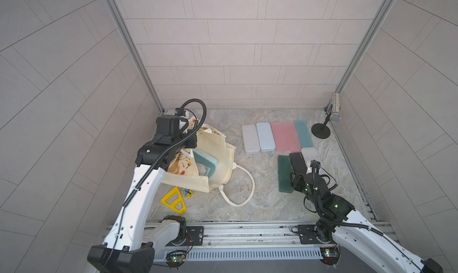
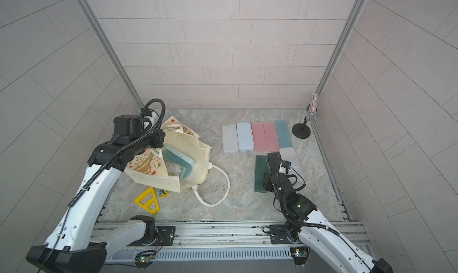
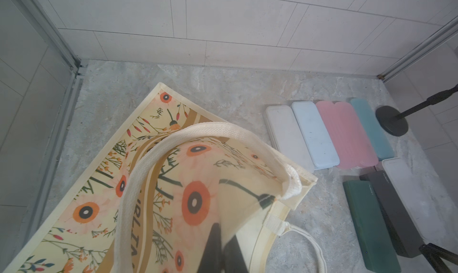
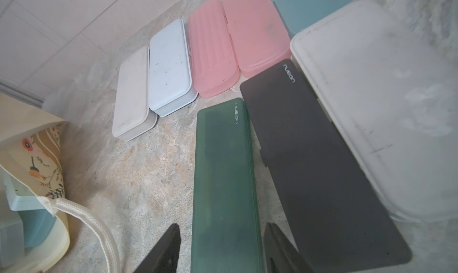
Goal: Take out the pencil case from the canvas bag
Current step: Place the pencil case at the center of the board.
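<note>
The cream canvas bag (image 1: 218, 145) (image 2: 188, 140) lies slumped at the table's left with its mouth open. Inside it a teal pencil case (image 1: 207, 164) (image 2: 178, 160) stands on edge beside pale ones. My left gripper (image 3: 224, 234) is shut on the bag's flowered fabric (image 3: 198, 185) near the rim and holds that side up. My right gripper (image 4: 222, 226) is open, one finger on each side of a dark green pencil case (image 4: 223, 172) (image 1: 283, 173) that lies flat on the table. A gap shows on both sides of that case.
A row of white, light blue, pink and teal cases (image 1: 277, 136) lies at the back right, with a black case (image 1: 297, 161) and a pale one (image 1: 309, 154) in front. A microphone stand (image 1: 321, 130) is in the corner. A yellow triangle (image 1: 173, 203) lies near the bag.
</note>
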Robot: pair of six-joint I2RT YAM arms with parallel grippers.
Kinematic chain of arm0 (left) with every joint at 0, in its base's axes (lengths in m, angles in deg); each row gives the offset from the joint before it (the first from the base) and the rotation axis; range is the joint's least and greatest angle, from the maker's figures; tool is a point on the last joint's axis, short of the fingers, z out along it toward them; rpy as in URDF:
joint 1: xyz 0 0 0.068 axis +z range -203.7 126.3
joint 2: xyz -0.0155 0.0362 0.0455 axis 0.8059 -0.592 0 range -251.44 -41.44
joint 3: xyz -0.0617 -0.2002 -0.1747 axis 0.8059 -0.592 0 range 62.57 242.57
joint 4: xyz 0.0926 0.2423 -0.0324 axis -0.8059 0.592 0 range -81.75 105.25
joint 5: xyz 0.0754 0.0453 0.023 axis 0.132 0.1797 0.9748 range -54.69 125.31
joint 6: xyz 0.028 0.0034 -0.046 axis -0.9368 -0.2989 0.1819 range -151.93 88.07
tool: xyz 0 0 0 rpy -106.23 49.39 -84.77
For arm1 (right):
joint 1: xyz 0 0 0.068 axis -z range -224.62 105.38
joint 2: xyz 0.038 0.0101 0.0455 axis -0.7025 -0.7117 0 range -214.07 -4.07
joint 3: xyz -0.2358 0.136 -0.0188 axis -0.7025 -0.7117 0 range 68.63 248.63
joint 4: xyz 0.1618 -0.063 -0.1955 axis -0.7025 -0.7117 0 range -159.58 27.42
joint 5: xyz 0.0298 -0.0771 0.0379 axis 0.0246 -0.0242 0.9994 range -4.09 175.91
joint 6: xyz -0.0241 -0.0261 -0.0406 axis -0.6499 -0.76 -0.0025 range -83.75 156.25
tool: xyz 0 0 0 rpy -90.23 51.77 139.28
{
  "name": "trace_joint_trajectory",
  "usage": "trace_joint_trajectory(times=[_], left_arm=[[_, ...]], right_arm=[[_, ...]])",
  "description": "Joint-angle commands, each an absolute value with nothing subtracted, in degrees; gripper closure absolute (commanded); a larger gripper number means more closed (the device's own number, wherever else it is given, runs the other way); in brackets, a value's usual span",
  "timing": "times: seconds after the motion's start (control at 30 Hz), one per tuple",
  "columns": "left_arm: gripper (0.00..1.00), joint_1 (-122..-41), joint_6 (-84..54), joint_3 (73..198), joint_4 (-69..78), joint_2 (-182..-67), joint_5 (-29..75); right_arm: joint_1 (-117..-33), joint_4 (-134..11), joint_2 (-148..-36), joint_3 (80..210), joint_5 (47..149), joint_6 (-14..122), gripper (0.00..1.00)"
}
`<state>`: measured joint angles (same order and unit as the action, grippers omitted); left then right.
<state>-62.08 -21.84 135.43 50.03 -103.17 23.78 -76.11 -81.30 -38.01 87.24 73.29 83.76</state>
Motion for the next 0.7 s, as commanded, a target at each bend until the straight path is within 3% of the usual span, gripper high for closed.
trace_joint_trajectory(times=[0.0, 0.3, 0.37, 0.5, 0.67], left_arm=[[1.00, -61.8, -18.2, 132.8, 42.7, -99.5, 18.2], [1.00, -61.9, -14.3, 127.1, 41.0, -94.1, 14.8], [1.00, -62.0, -13.7, 126.6, 40.9, -93.3, 14.2], [1.00, -61.9, -12.6, 125.4, 40.3, -92.2, 13.9], [1.00, -62.4, -10.6, 123.7, 35.5, -91.1, 8.0]], right_arm=[[-76.0, -87.9, -44.2, 92.2, 71.9, 78.2, 0.42], [-76.1, -92.4, -69.5, 105.6, 78.3, 70.8, 0.39], [-76.4, -96.0, -74.4, 109.3, 77.7, 69.6, 0.34], [-77.4, -97.6, -79.1, 112.2, 77.7, 68.9, 0.23], [-78.8, -99.3, -83.0, 114.0, 76.9, 69.5, 0.23]])
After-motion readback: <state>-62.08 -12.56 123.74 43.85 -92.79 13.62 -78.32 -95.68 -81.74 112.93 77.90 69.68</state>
